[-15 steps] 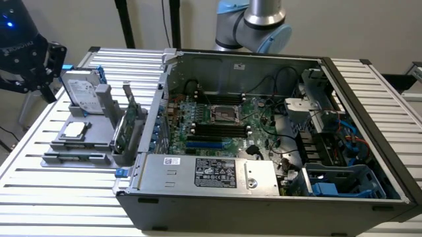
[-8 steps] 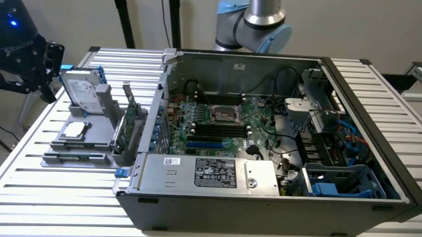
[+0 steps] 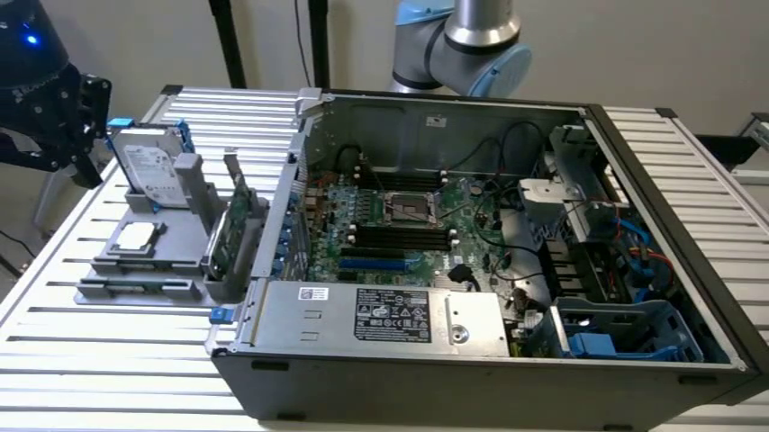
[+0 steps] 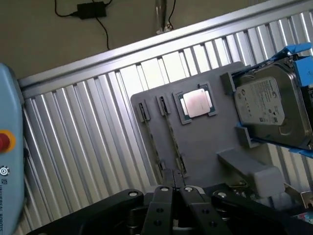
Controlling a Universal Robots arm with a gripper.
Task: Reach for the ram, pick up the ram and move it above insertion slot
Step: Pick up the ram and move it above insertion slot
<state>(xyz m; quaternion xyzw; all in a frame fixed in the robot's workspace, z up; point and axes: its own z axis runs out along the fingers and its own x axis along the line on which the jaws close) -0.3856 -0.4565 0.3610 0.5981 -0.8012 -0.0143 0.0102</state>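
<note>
end effector (image 4: 175,189): clenched shut, empty, over the grey holder (image 4: 205,142)
ram (image 4: 172,138): slotted in that holder, next to the CPU (image 4: 196,104)

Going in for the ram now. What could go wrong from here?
1. Two thin ram sticks stand side by side in the grey holder; the gripper might catch the wrong one or both.
2. The gripper sits near the sticks' ends, so an off-centre grasp could tilt the stick.
</note>
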